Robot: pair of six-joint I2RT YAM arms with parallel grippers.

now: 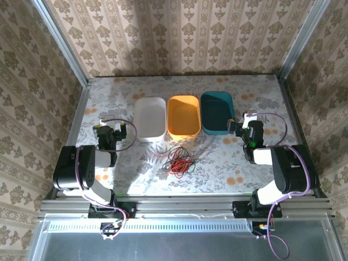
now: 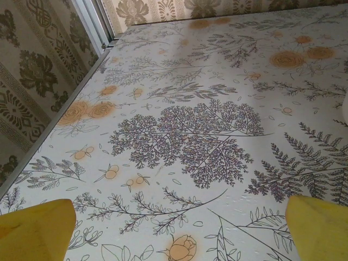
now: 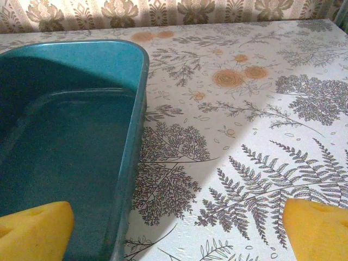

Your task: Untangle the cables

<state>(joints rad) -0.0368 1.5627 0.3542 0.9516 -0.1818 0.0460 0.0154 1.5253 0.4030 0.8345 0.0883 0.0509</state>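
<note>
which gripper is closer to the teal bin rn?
Right. The right gripper is at the near right corner of the teal bin. The left gripper is beside the white bin, at the row's opposite end.

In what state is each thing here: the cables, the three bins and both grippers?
cables: tangled in one pile, not held.
white bin: empty.
orange bin: empty.
teal bin: empty.
left gripper: open, holding nothing.
right gripper: open, holding nothing.
</note>
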